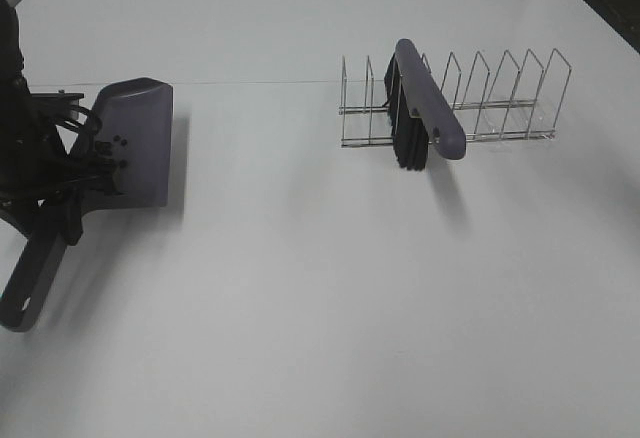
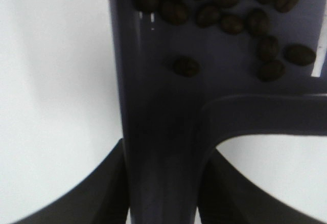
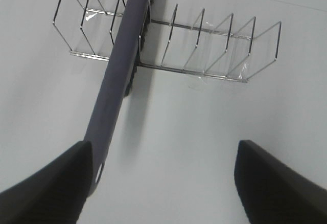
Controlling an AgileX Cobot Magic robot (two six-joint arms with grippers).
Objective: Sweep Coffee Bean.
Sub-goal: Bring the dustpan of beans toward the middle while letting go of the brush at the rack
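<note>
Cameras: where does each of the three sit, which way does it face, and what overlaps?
Exterior high: mounted above, looks down on the white table; left arm holds the grey-purple plastic dustpan.
Left wrist: looks along the dustpan handle at the dark brown coffee beans in the pan; left end effector fingers flank the handle.
Right wrist: faces the wire rack and grey-handled brush; right end effector open.
Shared: high and right wrist both show rack and brush.
</note>
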